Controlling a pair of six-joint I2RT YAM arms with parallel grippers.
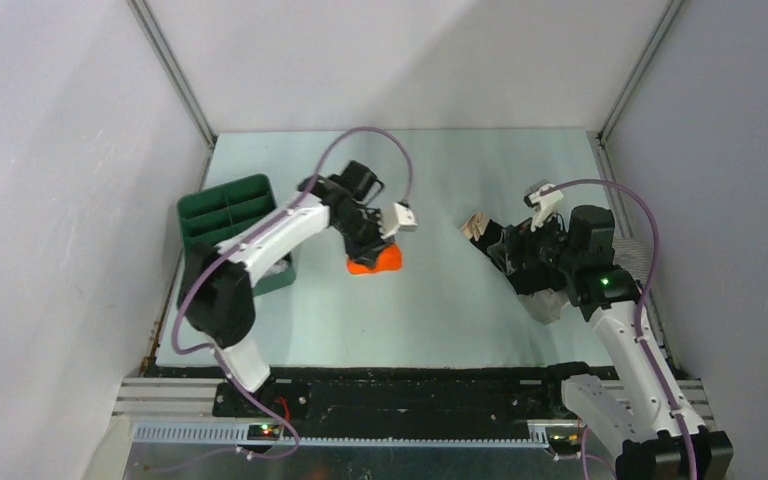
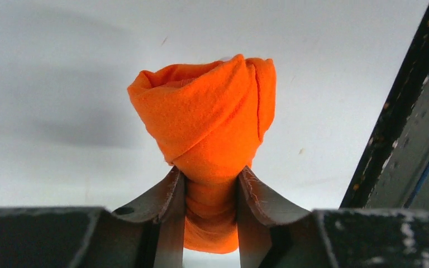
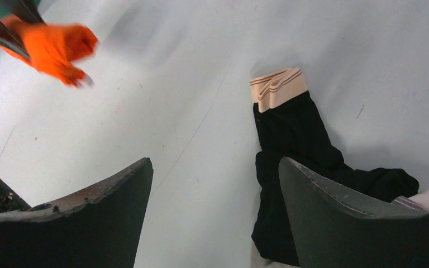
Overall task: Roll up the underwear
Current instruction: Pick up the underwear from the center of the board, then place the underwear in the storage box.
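The left gripper (image 2: 211, 170) is clenched on the orange underwear (image 2: 206, 123), which is already wound into 1 tight roll. The 2 jaws pinch the roll's lower end from either side, and its fatter, swirled end sticks out beyond the fingertips. The roll's long axis therefore runs straight out along the fingers, not across them. From the top view I cannot tell whether the roll touches the table (image 1: 440, 310) or hangs just above it.

The right gripper (image 3: 215, 162) stands released, jaws wide apart with nothing between them. A black underwear (image 3: 290, 134) lies on the table ahead of its right jaw and partly hidden behind it, outside the gap. Its long axis points away from the jaws, and the peach waistband (image 3: 278, 85) is at the far end.

The green bin (image 1: 225, 205) sits back and to the left of the left jaws, and the left arm is clearly the nearer one (the right arm is well apart from it). My judgement is that the orange roll is done. If it goes to the bin, the left arm must swing back leftward.
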